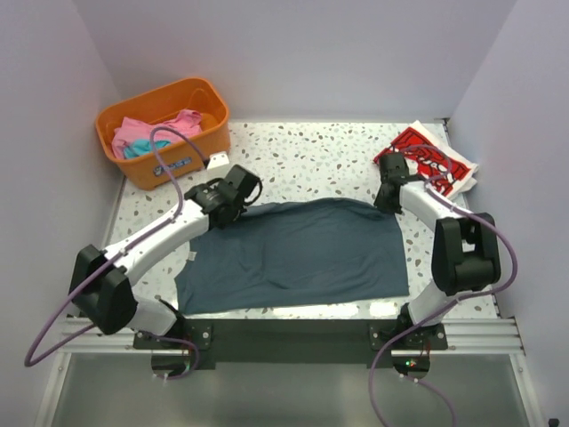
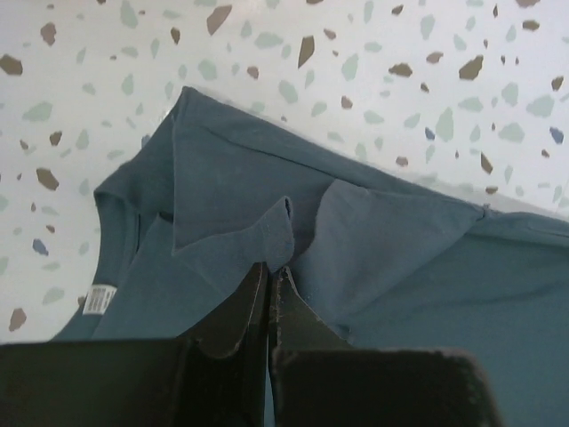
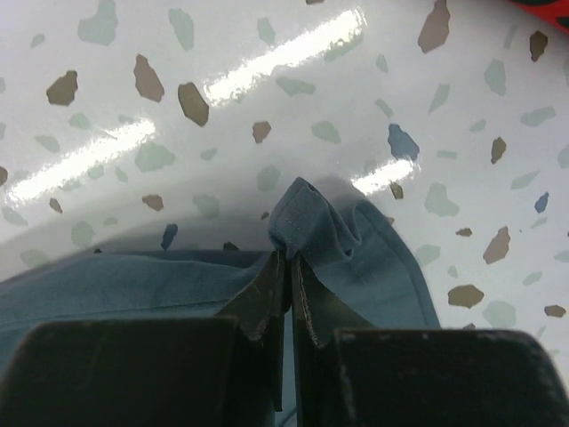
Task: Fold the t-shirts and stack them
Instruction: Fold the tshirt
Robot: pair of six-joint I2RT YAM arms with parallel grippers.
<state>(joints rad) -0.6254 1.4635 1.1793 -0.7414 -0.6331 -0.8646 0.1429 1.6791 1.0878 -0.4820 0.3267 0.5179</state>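
A plain dark slate-blue t-shirt point(image 1: 293, 253) lies spread across the table in front of the arms. My left gripper point(image 1: 224, 211) is shut on its far left edge near the collar; the left wrist view shows the cloth point(image 2: 373, 240) pinched at the fingertips point(image 2: 269, 271). My right gripper point(image 1: 386, 201) is shut on the far right corner; the right wrist view shows the hem point(image 3: 311, 222) bunched between the jaws point(image 3: 289, 258). A folded white t-shirt with a large red print lies at the back right. Pink point(image 1: 133, 133) and turquoise point(image 1: 133, 149) shirts sit in the basket.
The orange plastic basket point(image 1: 164, 169) stands at the back left, close to the left arm. White walls enclose the table on three sides. A white label point(image 2: 96, 300) shows inside the shirt's collar.
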